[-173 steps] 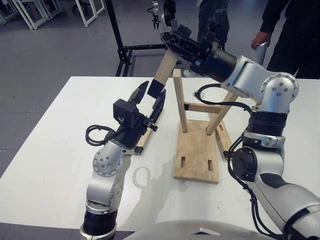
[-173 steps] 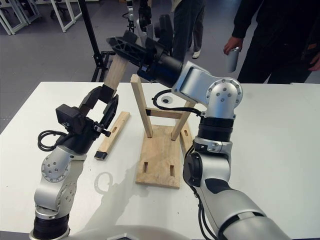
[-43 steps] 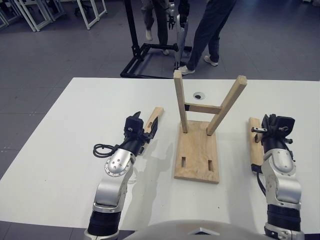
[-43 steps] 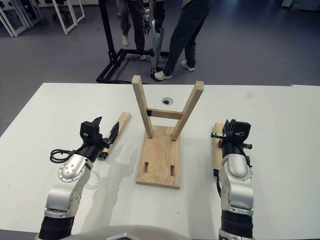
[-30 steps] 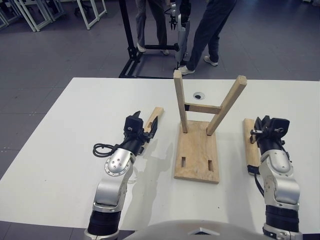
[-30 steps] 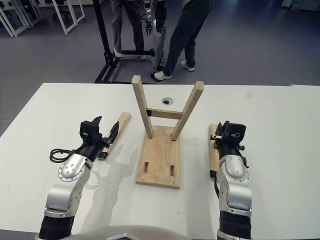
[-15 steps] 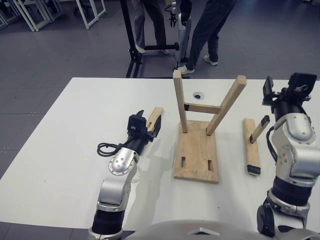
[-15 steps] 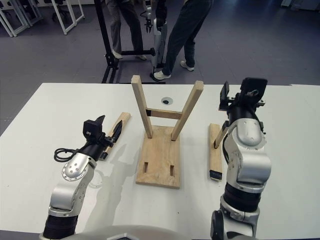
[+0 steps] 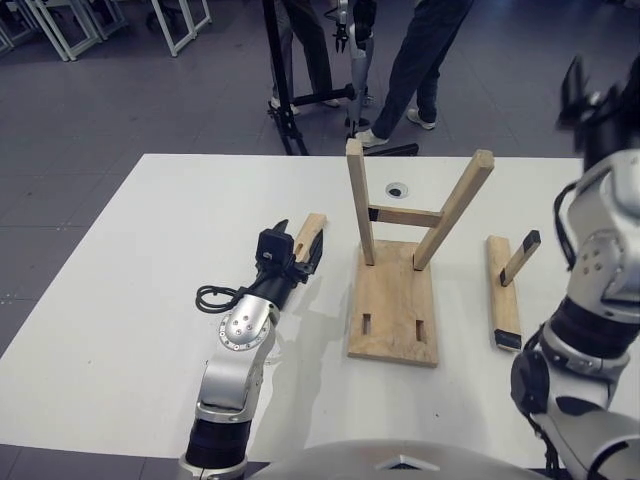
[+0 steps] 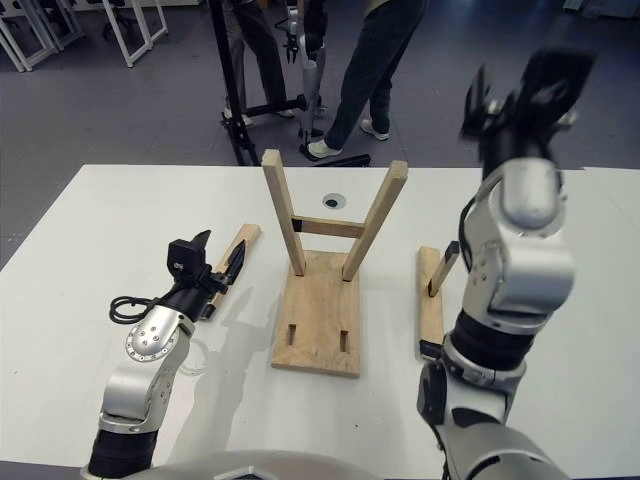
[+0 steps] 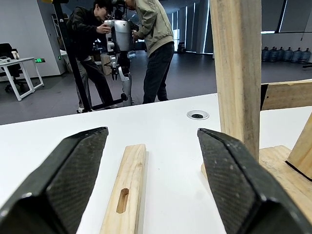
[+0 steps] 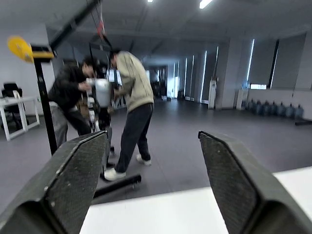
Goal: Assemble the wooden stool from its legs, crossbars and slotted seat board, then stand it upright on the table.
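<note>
The slotted seat board (image 9: pixel 392 312) lies flat on the white table. Two legs (image 9: pixel 358 200) stand up from its far end, joined by a crossbar (image 9: pixel 405 215). A loose slotted leg (image 11: pixel 124 195) lies on the table to the board's left. My left gripper (image 9: pixel 297 250) rests low over its near end, open, with a finger on each side and not touching it. To the board's right lies another leg (image 9: pixel 500 295) with a short crossbar (image 9: pixel 520 257) sticking up from it. My right gripper (image 10: pixel 515 95) is raised high above that piece, open and holding nothing.
A round cable hole (image 9: pixel 398 189) sits in the table behind the stool. Beyond the far edge stand a black frame (image 9: pixel 285 100) and people around another robot. Bare table (image 9: pixel 130 260) stretches to the left.
My right arm has swung up from the leg lying on the right to well above the table, leaving that piece there. The left gripper has stayed by the loose left leg.
</note>
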Controlling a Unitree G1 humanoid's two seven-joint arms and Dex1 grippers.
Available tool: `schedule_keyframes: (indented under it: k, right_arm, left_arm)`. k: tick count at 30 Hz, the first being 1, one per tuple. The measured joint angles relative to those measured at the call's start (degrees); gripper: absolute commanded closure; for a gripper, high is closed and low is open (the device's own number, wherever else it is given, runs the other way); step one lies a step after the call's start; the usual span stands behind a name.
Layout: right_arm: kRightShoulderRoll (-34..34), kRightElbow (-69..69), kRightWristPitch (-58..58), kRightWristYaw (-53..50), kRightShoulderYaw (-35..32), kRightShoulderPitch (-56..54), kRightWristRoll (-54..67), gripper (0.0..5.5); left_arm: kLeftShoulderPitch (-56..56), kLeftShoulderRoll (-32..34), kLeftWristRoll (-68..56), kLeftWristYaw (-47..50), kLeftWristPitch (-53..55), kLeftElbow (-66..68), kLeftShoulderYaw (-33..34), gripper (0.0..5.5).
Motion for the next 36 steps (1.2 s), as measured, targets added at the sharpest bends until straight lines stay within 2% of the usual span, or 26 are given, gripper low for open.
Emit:
schedule_keyframes:
  k: [1, 4, 6, 8, 13, 17, 23, 25, 28, 31, 36]
  right_arm:
    - [0.0, -0.5, 0.0, 0.0, 0.1, 0.5, -0.1, 2.06]
    - [2.7, 4.3, -3.0, 0.4, 1.5, 16.8, -1.3, 2.06]
    - [5.1, 8.5, -12.0, 0.7, 2.2, 28.5, -2.6, 2.06]
    - [6.1, 8.9, -16.0, 0.7, 2.3, 31.3, -2.8, 2.06]
    - [7.5, 8.8, -16.6, 0.5, 2.2, 30.0, -2.2, 2.06]
    - [6.8, 6.3, -10.4, 0.5, 1.7, 27.7, -2.1, 2.06]
    - [5.0, -4.5, -6.3, 0.1, 0.4, 18.7, -2.1, 2.06]
    - [4.6, -9.0, -1.3, 0.0, 0.3, 18.2, -2.1, 2.06]
    - [4.7, -18.3, 13.1, 0.5, -0.2, 22.7, -1.0, 2.06]
    - [4.4, -29.9, 26.4, 4.9, 1.1, 29.4, 4.9, 1.40]
    - [3.5, -31.2, 23.3, 5.0, 5.9, 48.0, 9.0, 0.35]
  left_arm:
    - [0.0, 0.0, 0.0, 0.0, 0.0, 0.0, 0.0, 2.10]
    - [0.0, 0.0, 0.0, 0.0, 0.0, 0.0, 0.0, 2.10]
    - [-0.3, -0.1, 0.0, 0.0, 0.0, 0.1, 0.1, 2.10]
    - [-0.9, -0.1, 0.0, 0.0, -0.1, -0.1, 0.3, 2.10]
    - [-0.8, -1.4, 0.0, 0.7, -0.1, -0.1, -0.4, 2.10]
    - [0.3, -2.0, 0.2, 1.1, -0.1, -0.2, -0.7, 2.10]
    - [0.9, -2.2, 0.5, 1.1, -0.1, -0.9, -0.8, 2.10]
    - [1.4, -2.1, 0.5, 1.1, -0.1, -1.1, -0.8, 2.10]
    - [1.9, -1.9, 0.6, 1.1, 0.0, -2.0, -0.6, 2.10]
    - [3.5, -1.9, 1.0, 1.3, 0.1, -2.8, -0.7, 2.10]
    - [3.4, -2.1, 1.6, 1.1, 0.0, -2.9, -1.8, 2.10]
